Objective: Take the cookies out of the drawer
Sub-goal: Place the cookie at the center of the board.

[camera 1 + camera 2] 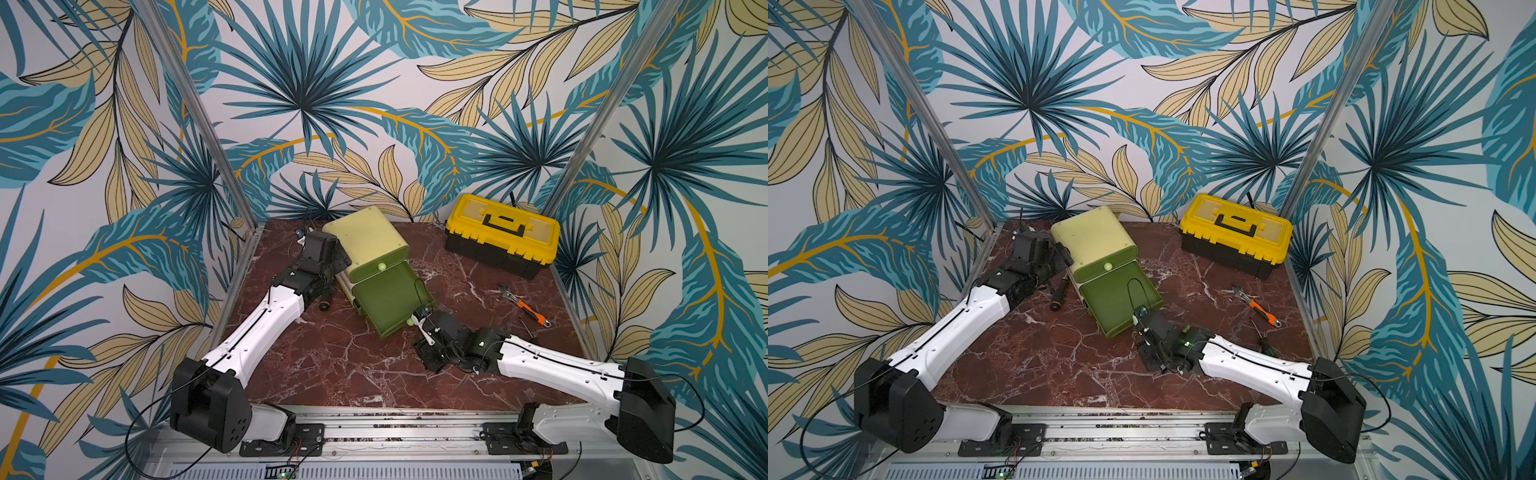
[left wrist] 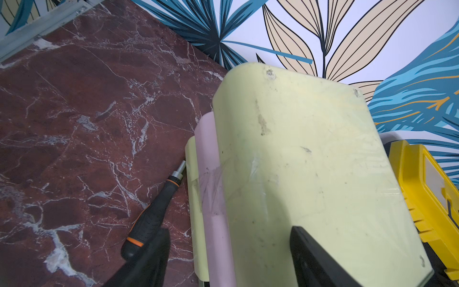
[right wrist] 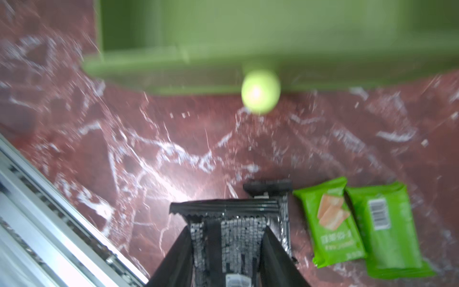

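my right gripper (image 3: 226, 231) clamps a black packet (image 3: 223, 208) bound for the green packets (image 3: 327, 223); left gripper (image 2: 229, 233), spread, likely braces the cabinet (image 2: 310, 149).

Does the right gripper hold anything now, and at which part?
It seems so: the right gripper closes on a black cookie packet across its two long sides, with a crimped end pointing ahead.

Both top views are bright and sharp, with soft shadows under the arms (image 1: 257, 332); the metal posts (image 1: 199, 116) lean outward near the edges. The left wrist view is clear too. The right wrist view is blurry: the drawer (image 3: 223, 37) and its knob (image 3: 260, 90) look smeared. White glare, maybe from a lamp overhead, shines on the marble table (image 3: 159, 188). The black cookie packet (image 3: 238, 223) glints.
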Controlling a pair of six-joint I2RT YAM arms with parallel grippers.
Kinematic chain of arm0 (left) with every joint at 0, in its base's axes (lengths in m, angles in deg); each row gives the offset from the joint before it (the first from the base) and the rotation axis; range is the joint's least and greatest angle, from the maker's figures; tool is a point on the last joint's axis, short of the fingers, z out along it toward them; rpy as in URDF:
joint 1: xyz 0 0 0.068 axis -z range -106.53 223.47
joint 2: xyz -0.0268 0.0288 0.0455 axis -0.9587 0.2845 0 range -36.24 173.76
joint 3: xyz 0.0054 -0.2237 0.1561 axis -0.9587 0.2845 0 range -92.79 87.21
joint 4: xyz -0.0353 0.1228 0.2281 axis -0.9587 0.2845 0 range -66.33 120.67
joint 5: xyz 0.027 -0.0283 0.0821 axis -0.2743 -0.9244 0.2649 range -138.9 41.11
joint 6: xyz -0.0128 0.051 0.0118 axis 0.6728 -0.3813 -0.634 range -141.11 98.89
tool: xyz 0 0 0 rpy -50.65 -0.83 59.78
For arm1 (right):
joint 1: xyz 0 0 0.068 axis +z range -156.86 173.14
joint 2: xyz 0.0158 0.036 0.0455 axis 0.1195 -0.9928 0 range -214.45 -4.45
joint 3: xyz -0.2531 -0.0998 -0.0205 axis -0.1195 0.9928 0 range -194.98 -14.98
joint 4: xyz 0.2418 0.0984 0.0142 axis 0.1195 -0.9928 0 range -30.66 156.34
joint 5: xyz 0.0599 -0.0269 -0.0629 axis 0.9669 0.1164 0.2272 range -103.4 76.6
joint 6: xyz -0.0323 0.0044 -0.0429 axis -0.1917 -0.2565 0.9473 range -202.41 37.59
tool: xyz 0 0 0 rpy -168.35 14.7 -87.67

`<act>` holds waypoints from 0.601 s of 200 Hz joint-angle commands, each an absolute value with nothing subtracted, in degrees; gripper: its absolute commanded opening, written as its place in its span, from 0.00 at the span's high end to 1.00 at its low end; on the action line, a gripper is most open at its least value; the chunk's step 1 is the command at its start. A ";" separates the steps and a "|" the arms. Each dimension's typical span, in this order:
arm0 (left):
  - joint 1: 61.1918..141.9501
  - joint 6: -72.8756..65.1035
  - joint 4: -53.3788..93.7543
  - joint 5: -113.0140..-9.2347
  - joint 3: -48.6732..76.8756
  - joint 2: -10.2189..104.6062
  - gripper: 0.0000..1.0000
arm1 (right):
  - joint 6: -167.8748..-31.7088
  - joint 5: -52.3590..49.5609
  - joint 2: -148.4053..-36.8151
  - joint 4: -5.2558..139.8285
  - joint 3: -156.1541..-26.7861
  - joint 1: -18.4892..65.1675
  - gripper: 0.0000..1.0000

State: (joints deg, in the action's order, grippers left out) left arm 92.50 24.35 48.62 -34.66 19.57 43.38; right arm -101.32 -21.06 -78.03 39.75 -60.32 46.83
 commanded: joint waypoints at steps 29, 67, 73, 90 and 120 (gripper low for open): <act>92.12 24.15 50.61 -34.66 21.80 42.66 0.20 | -103.60 -19.50 -82.01 44.56 -56.10 48.02 0.56; 92.17 24.16 50.73 -34.48 21.74 42.51 0.20 | -103.44 -18.67 -84.79 46.52 -55.72 48.33 0.56; 92.15 24.16 50.73 -34.57 21.74 42.51 0.20 | -103.35 -18.69 -85.23 46.77 -55.69 48.44 0.56; 92.17 24.24 50.91 -34.66 21.73 42.51 0.20 | -103.13 -19.02 -86.45 47.38 -55.73 48.43 0.56; 92.11 24.08 51.13 -34.66 21.89 42.51 0.20 | -102.77 -19.61 -88.59 47.53 -56.18 48.49 0.54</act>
